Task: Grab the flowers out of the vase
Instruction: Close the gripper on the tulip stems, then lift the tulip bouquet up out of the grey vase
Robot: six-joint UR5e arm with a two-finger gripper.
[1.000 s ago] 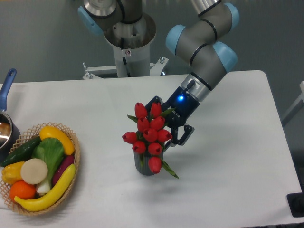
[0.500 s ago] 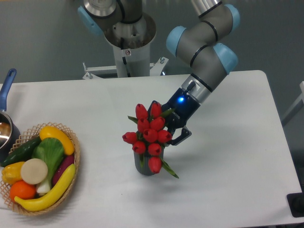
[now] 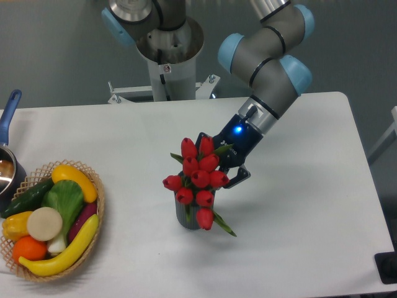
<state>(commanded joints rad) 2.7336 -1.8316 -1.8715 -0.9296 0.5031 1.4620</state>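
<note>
Flowers: the red tulips (image 3: 198,180) stand in the middle of the white table (image 3: 310,205). Their stems go down into the vase. The bunch leans a little toward the arm.

Vase: the dark grey ribbed vase (image 3: 188,217) sits on the table under the tulips. Only its lower part shows below the buds.

Gripper: the gripper (image 3: 226,169) is right behind the bunch, on the side toward the table's far right corner. One dark finger curves out by the right of the buds. The buds hide the rest, so I cannot tell if the fingers have closed on the stems or leaves.

Arm: the grey and blue arm (image 3: 267,68) reaches down from the back edge. A small blue light glows near the gripper.

Done: the gripper has got to the flowers and is touching or almost touching them.

Left to do: the tulips are not out yet. I think the gripper must hold them tight and lift them straight up, clear of the vase.

Other things: a woven basket (image 3: 93,192) of toy fruit and vegetables sits by the left edge. A pot with a blue handle (image 3: 8,112) peeks in beside it.
</note>
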